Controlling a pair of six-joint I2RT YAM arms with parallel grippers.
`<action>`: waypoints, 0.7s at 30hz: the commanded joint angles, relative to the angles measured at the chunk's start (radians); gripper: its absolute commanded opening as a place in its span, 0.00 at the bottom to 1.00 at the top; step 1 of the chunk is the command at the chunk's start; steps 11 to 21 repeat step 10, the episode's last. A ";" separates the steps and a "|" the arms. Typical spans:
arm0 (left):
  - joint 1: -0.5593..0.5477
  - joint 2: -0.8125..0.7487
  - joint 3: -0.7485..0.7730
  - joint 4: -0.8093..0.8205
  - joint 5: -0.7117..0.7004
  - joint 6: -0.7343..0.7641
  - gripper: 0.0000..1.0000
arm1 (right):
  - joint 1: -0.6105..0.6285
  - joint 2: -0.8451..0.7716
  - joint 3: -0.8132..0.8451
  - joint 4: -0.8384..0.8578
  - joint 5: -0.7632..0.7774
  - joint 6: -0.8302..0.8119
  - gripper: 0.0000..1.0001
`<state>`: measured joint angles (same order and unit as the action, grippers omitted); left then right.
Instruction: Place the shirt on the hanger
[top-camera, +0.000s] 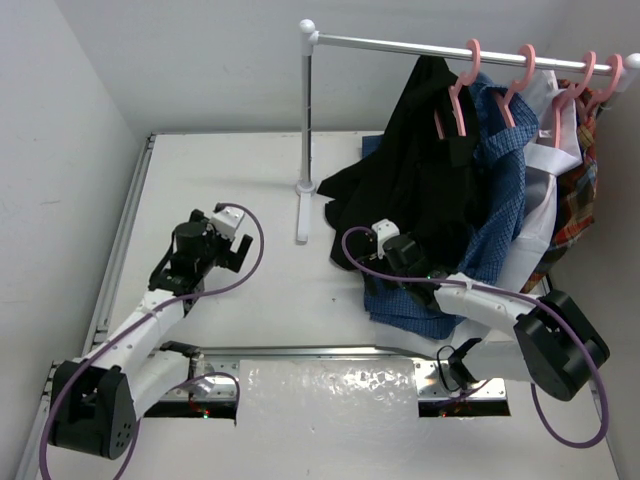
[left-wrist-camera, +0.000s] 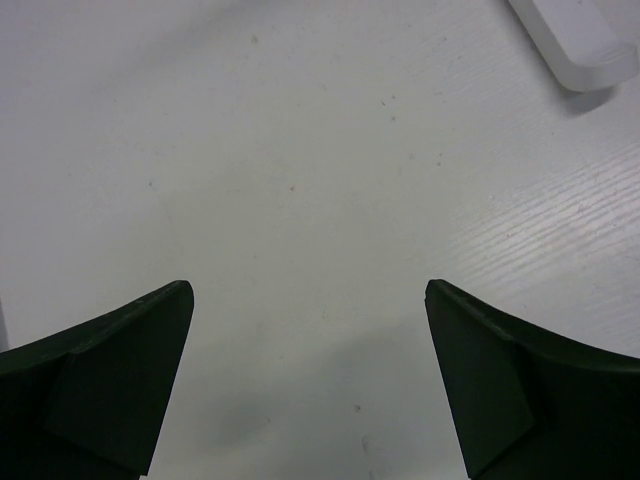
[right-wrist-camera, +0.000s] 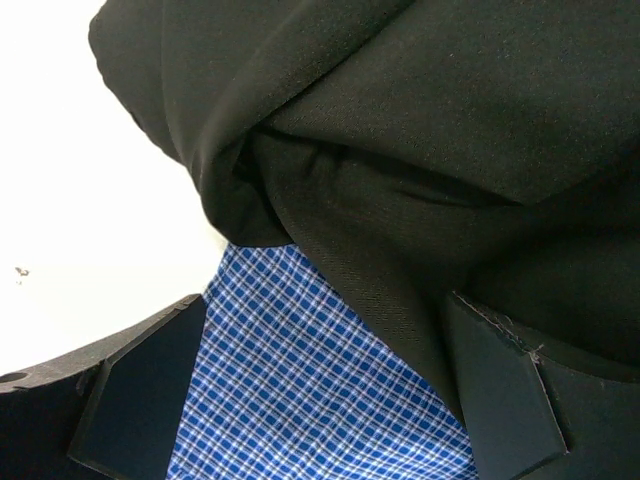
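The black shirt (top-camera: 410, 170) hangs from a salmon-pink hanger (top-camera: 462, 85) on the rail and spills down onto the table. In the right wrist view its black folds (right-wrist-camera: 440, 130) fill the upper frame. My right gripper (top-camera: 392, 252) is open, its jaws spread over blue checked cloth (right-wrist-camera: 300, 390), with the black fabric's edge by the right finger (right-wrist-camera: 510, 400). Nothing is held. My left gripper (top-camera: 232, 252) is open and empty over bare white table (left-wrist-camera: 310, 200), left of the rack.
A white clothes rack with post (top-camera: 306, 130) and base (top-camera: 304, 215) stands on the table; the base's corner (left-wrist-camera: 575, 40) shows in the left wrist view. A blue checked shirt (top-camera: 495, 200), a white garment (top-camera: 545, 170) and a plaid garment (top-camera: 580, 200) hang on other pink hangers (top-camera: 520, 80).
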<state>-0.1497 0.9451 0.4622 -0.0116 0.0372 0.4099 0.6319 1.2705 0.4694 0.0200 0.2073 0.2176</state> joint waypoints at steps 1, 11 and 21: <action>-0.002 -0.012 -0.051 0.145 -0.019 -0.029 1.00 | 0.005 -0.013 -0.008 0.057 0.023 0.012 0.99; -0.002 -0.046 -0.097 0.183 -0.002 -0.034 1.00 | 0.005 -0.042 -0.041 0.074 0.067 0.000 0.99; -0.002 -0.046 -0.097 0.183 -0.002 -0.034 1.00 | 0.005 -0.042 -0.041 0.074 0.067 0.000 0.99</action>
